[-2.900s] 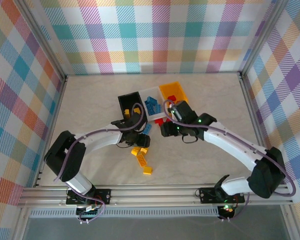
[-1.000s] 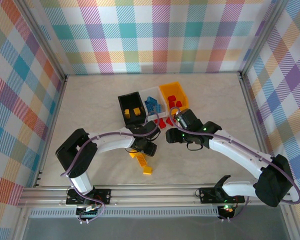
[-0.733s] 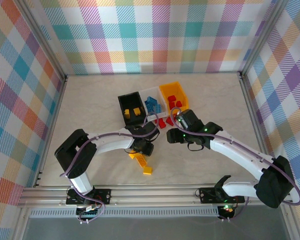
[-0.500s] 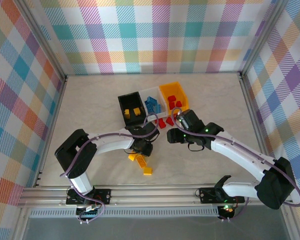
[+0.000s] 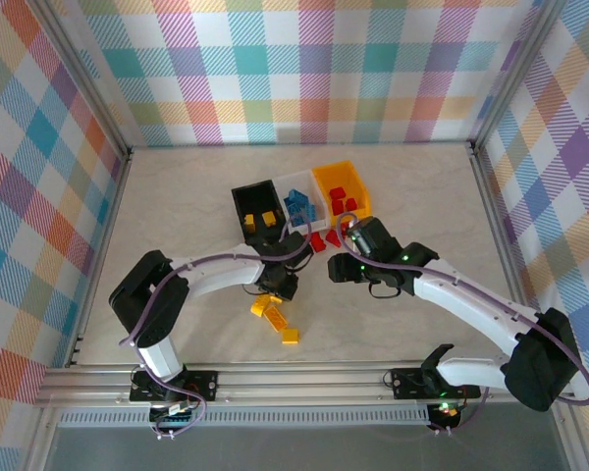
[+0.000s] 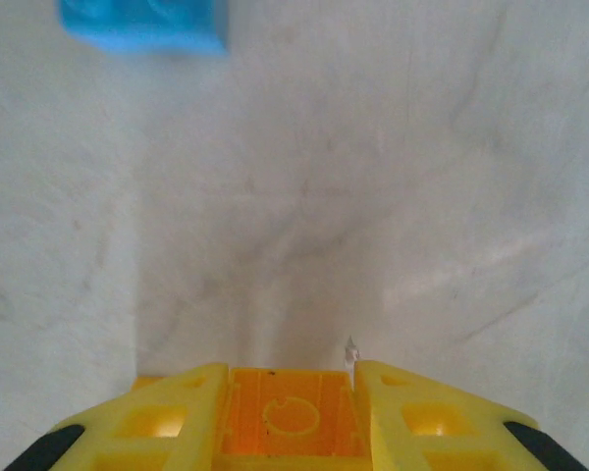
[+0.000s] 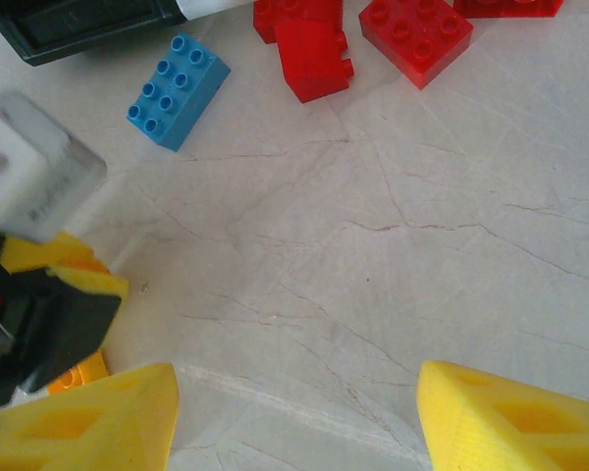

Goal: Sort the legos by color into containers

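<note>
- Well, I'd guess it's roughly halfway or a bit past. The black bin (image 5: 240, 196) has yellow pieces in it, the white bin (image 5: 296, 181) has blue pieces and the orange bin (image 5: 336, 167) has red pieces.
- Left on the table are the loose red bricks (image 5: 324, 238) just below the bins at mid-frame, one blue brick (image 7: 177, 90), and the loose yellow bricks (image 5: 265, 309) lower down, near centre.
- The left gripper (image 6: 290, 373) is pinched together on a yellow brick (image 6: 290, 420) at the bottom edge of its wrist view.
- The right gripper (image 7: 294, 392) has its fingers apart with nothing between them, sitting over bare table below the reds.
</note>
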Controlling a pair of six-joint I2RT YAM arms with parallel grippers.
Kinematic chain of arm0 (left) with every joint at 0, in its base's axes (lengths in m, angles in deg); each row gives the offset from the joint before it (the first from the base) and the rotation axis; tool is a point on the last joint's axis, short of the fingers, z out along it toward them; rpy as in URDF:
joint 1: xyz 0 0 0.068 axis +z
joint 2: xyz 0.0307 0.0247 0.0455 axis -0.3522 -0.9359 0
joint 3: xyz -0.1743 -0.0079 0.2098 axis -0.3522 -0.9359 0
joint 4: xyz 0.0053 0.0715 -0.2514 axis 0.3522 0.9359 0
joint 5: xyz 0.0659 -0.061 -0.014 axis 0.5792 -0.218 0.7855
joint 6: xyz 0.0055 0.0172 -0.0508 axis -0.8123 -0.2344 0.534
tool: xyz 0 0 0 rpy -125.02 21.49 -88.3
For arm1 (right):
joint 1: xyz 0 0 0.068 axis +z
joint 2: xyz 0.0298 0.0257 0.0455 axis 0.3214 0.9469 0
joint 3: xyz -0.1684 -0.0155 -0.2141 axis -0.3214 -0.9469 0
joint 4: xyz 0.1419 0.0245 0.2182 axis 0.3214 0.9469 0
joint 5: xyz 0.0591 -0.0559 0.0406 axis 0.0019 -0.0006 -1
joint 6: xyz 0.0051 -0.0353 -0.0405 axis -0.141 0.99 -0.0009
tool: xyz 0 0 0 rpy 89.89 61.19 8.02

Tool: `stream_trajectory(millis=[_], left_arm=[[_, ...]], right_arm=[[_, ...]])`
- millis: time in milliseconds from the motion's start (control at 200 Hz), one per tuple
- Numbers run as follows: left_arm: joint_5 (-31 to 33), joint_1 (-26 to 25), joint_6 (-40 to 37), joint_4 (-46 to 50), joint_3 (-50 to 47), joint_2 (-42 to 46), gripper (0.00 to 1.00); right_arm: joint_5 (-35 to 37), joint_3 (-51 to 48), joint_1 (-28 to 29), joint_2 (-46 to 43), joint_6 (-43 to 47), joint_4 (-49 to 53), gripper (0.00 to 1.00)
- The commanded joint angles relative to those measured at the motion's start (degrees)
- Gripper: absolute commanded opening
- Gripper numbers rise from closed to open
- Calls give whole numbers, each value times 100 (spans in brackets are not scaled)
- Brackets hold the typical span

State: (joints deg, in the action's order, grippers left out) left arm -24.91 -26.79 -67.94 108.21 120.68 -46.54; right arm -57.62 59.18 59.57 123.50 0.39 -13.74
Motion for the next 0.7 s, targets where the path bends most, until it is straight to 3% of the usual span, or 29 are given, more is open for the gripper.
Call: stream_trajectory(millis=[0, 380, 695], left_arm=[[57, 350, -265, 306, 557, -37, 32], [306, 1641, -836, 529, 2708, -716, 32], [635, 2155, -1002, 292, 3617, -1719, 32]], right_arm=[[-83, -165, -21, -193, -27, -120, 65], [-665, -715, 5, -279, -87, -594, 65], [-805, -796, 296, -337, 78, -578, 65]])
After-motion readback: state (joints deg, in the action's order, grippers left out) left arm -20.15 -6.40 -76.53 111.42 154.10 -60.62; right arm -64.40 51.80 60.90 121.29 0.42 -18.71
